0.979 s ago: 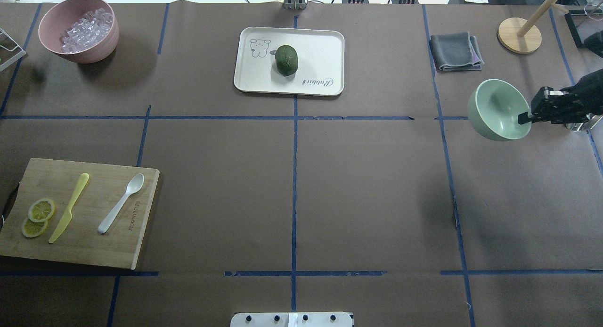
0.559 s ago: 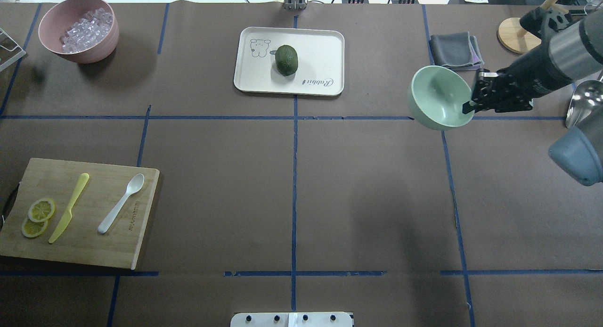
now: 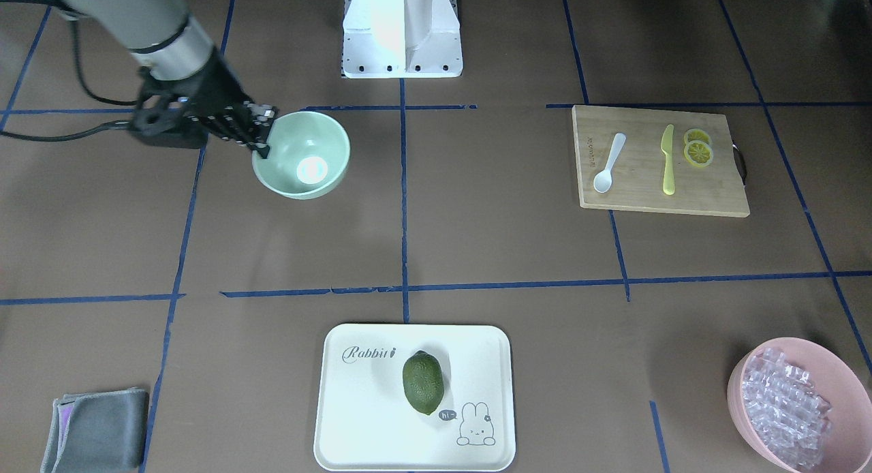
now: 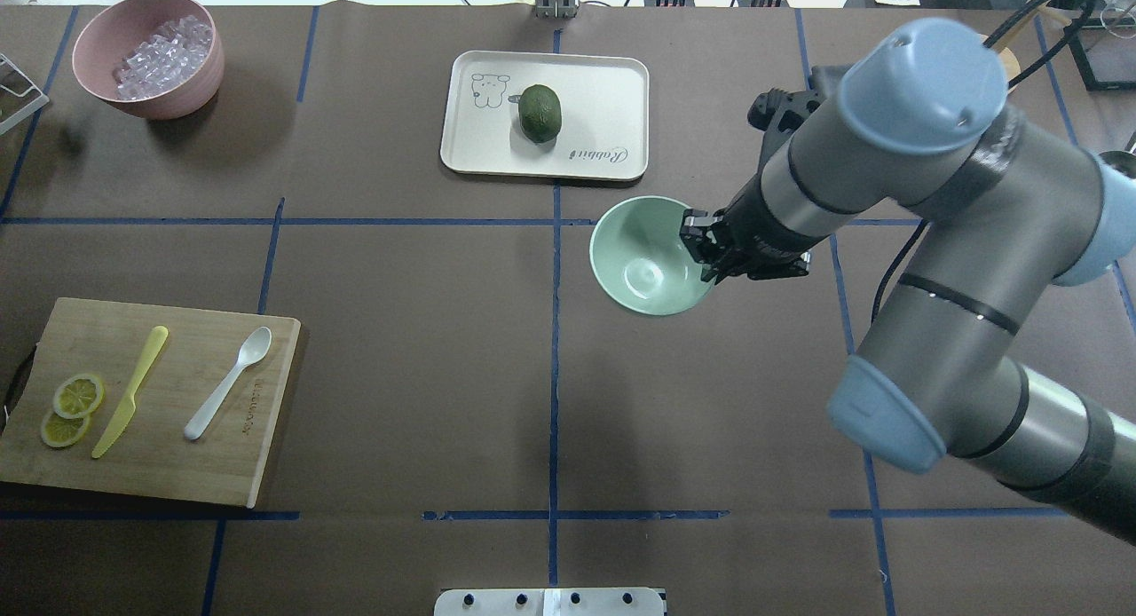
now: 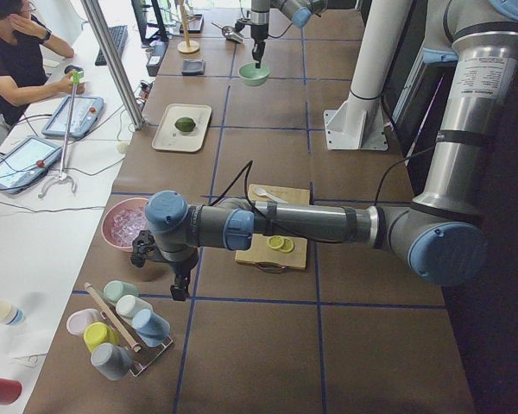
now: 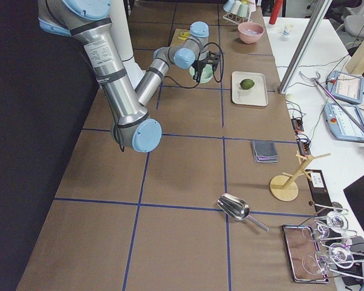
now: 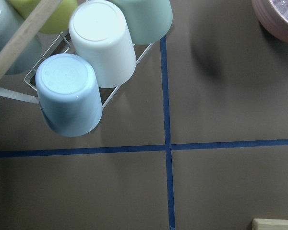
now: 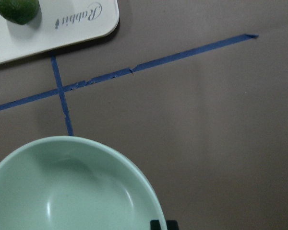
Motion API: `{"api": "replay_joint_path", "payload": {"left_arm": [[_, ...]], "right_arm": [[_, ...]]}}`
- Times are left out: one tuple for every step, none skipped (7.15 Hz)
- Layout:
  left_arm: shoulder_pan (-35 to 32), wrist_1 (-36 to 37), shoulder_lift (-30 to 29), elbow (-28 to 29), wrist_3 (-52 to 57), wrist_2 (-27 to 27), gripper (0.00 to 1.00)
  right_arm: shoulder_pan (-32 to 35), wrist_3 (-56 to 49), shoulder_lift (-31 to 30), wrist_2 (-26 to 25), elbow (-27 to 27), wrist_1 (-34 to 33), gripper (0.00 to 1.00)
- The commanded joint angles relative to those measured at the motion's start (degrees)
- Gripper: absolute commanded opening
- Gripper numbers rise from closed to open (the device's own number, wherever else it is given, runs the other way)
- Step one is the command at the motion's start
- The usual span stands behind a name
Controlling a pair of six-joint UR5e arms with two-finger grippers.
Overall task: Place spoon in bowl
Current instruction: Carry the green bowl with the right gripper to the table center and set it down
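Note:
The white spoon [image 4: 228,383] lies on the wooden cutting board [image 4: 177,474] at the left front, head toward the far side; it also shows in the front-facing view [image 3: 608,163]. My right gripper [image 4: 706,248] is shut on the right rim of the mint-green bowl [image 4: 643,256] and holds it just right of the centre tape line, in front of the tray. The bowl is empty [image 3: 303,156] and fills the lower left of the right wrist view [image 8: 72,187]. My left gripper [image 5: 180,289] shows only in the exterior left view, by the cup rack; I cannot tell if it is open.
A yellow-green knife [image 4: 130,391] and lemon slices [image 4: 71,409] lie on the board beside the spoon. A white tray [image 4: 603,92] with a green fruit [image 4: 540,113] sits far centre. A pink bowl [image 4: 169,101] of ice-like pieces is far left. Upturned cups [image 7: 101,40] stand in a rack under the left wrist.
My right arm has swung in from the right edge and carried the bowl leftward, from the table's far right to near the centre line. The spoon has not moved.

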Motion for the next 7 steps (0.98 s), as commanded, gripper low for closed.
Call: {"api": "replay_joint_path", "payload": {"left_arm": [[0.0,0.0,0.0,0.0,0.0,0.0,1.0],[0.0,0.0,0.0,0.0,0.0,0.0,1.0],[0.0,-0.2,0.0,0.0,0.0,0.0,1.0],[0.0,-0.2,0.0,0.1,0.0,0.0,1.0],[0.0,-1.0,0.0,0.2,0.0,0.0,1.0],[0.0,-1.1,0.0,0.2,-0.2,0.0,1.0],[0.0,-1.1,0.0,0.2,-0.2,0.0,1.0]], "right_arm": [[-8.4,5.5,1.1,-8.9,-3.8,4.5,0.0],[-9.7,7.5,1.8,-11.4,-8.4,10.1,0.0],[-10.1,7.7,3.8,-11.6,-13.1,13.5,0.01],[-10.6,7.7,4.0,-11.6,-14.1,13.9,0.01],[-10.7,7.7,4.4,-11.6,-14.5,13.7,0.01],[-10.7,7.7,6.1,-11.6,-16.4,13.7,0.02],[-10.8,7.7,7.7,-11.6,-18.3,13.7,0.02]]}}
